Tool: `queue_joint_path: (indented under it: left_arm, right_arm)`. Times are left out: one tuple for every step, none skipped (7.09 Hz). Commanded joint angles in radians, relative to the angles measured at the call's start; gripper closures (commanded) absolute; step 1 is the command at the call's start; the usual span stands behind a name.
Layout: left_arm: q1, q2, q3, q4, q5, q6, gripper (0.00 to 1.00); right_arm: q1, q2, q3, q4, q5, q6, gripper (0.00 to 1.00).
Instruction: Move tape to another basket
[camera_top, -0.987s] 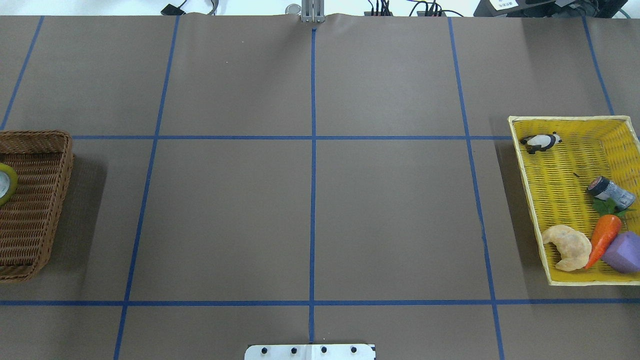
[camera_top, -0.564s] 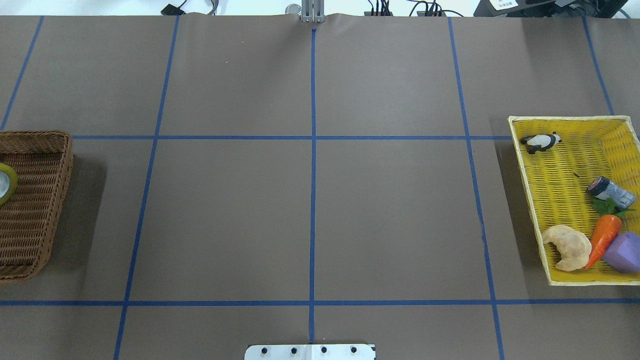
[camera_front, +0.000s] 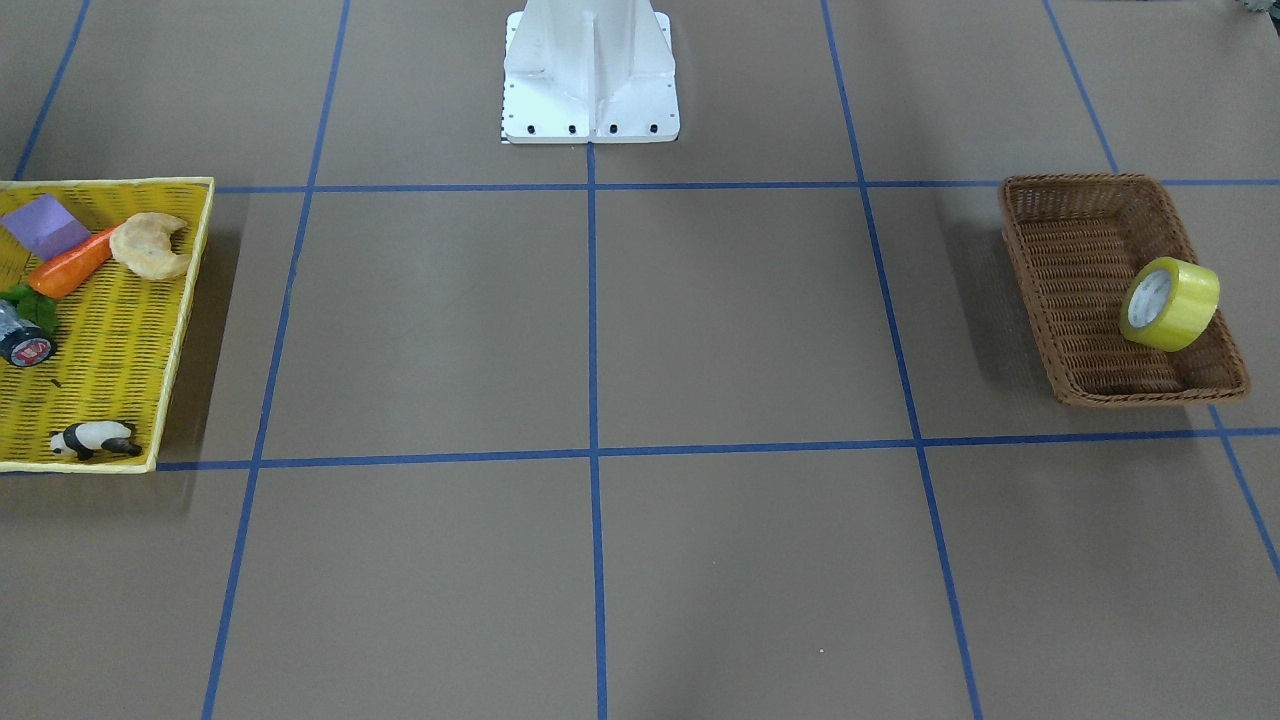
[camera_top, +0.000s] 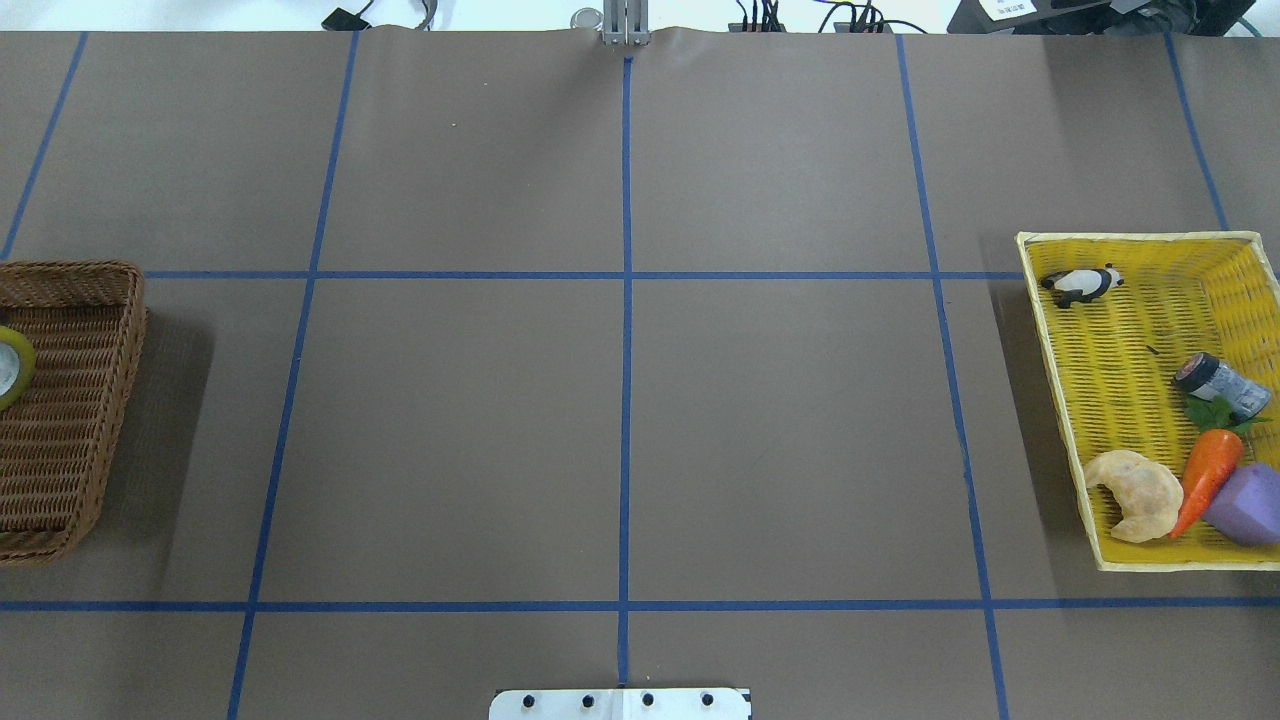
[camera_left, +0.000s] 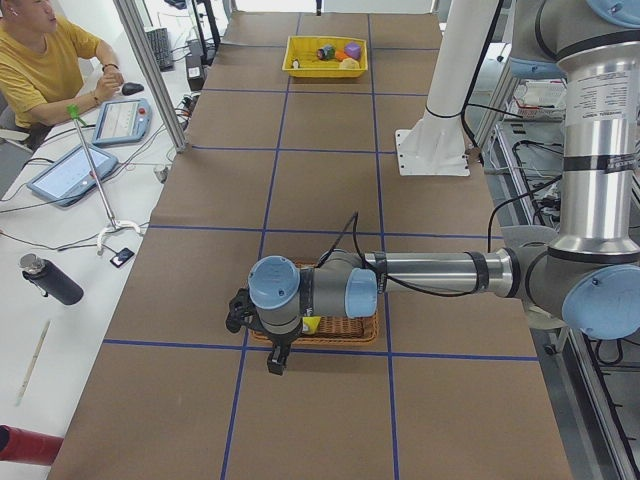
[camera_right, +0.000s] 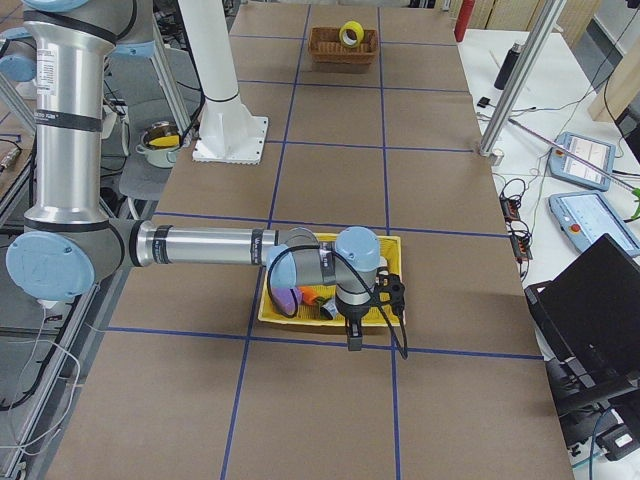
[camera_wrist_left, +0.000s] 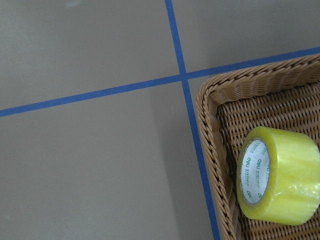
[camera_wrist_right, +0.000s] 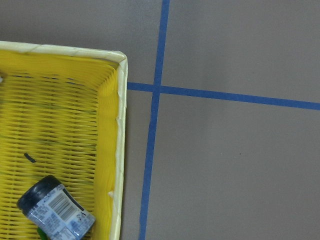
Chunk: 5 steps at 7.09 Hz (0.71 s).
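The yellow tape stands on edge inside the brown wicker basket, against its outer wall. It shows at the left edge of the overhead view and in the left wrist view, inside the basket's corner. My left gripper hangs over that basket's outer side; I cannot tell if it is open or shut. My right gripper hangs over the yellow tray-basket; I cannot tell its state either. No fingers show in either wrist view.
The yellow tray-basket on the robot's right holds a toy panda, a dark labelled jar, a carrot, a croissant and a purple block. The white robot base stands at the table's middle edge.
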Motion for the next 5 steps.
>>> queue_joint_path:
  left_arm:
    - [0.000, 0.001, 0.000, 0.000, -0.001, 0.000, 0.02]
    - [0.000, 0.001, 0.000, 0.000, -0.004, 0.000, 0.02]
    - [0.000, 0.001, 0.000, 0.000, -0.004, 0.000, 0.02]
    - [0.000, 0.001, -0.001, 0.000, -0.005, 0.000, 0.02]
    - [0.000, 0.001, -0.001, 0.000, -0.005, 0.000, 0.02]
  right_arm:
    - [-0.001, -0.002, -0.001, 0.000, -0.001, -0.002, 0.00]
    - [-0.001, -0.002, -0.001, 0.000, -0.001, -0.002, 0.00]
    - [0.000, -0.003, -0.001, 0.000, -0.001, -0.002, 0.00]
    - [-0.001, -0.002, -0.005, 0.000, -0.001, -0.002, 0.00]
    - [-0.001, -0.002, -0.008, 0.000, -0.001, -0.002, 0.00]
